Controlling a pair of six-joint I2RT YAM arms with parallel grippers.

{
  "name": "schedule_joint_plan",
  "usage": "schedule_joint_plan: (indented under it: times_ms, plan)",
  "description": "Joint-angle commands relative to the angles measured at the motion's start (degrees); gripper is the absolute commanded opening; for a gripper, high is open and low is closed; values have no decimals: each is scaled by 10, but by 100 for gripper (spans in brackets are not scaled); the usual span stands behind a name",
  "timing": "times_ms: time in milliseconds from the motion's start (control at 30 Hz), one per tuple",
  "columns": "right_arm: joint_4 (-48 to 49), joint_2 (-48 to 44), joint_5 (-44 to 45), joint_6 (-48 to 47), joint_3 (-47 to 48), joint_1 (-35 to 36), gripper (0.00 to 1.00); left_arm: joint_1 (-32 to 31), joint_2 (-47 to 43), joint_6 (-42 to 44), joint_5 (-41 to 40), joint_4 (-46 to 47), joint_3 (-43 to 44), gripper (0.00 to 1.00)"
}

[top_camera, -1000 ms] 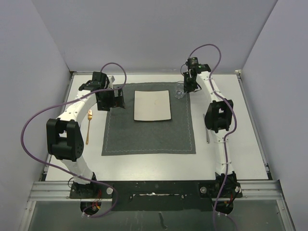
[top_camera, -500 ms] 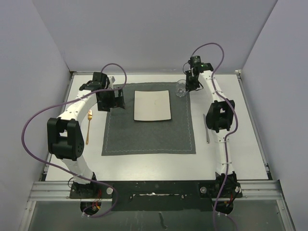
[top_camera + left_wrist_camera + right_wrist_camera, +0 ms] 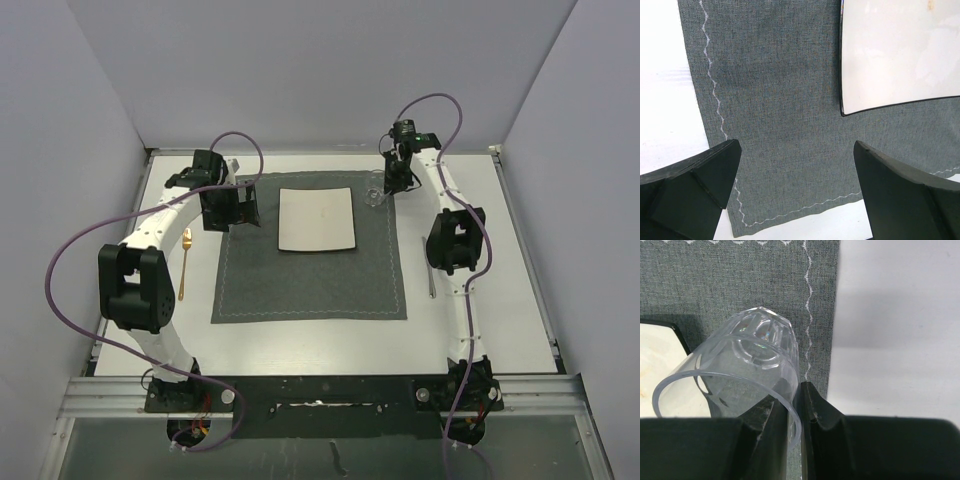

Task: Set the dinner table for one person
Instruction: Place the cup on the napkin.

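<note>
The dinner table is a wide white top carrying a dark grey placemat with a white square plate on its far half. My right gripper is shut on the rim of a clear glass, one finger inside and one outside. The glass is over the placemat's far right corner, beside the plate; whether its base touches the cloth I cannot tell. My left gripper hangs open and empty over the placemat's far left corner, left of the plate.
A gold spoon lies on the table left of the placemat, beside the left arm. A grey utensil lies right of the placemat, partly under the right arm. Grey walls close in the table's sides and back.
The right gripper and the glass rose a little toward the far edge, then came back down over the placemat's corner. The left arm has stayed still.
</note>
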Motion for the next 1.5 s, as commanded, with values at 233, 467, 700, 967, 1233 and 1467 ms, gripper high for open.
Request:
schedule_joint_plan:
  times_ms: [233, 467, 700, 967, 1233, 1467]
  plan:
    - [3, -1, -13, -5, 19, -4, 0, 4, 14, 6, 4, 26, 21, 98]
    - [7, -2, -23, -6, 17, -4, 1, 4, 14, 6, 3, 26, 21, 98]
    - [13, -5, -25, -11, 13, -4, 12, 4, 15, 6, 4, 26, 22, 98]
    - [14, -8, -24, -11, 13, -5, 31, 4, 16, 6, 5, 26, 22, 98]
    - [26, -18, -21, -11, 8, -5, 37, 4, 18, 7, 7, 26, 22, 98]
    - [52, -25, -31, -13, 8, -6, 38, 4, 18, 7, 9, 26, 21, 98]
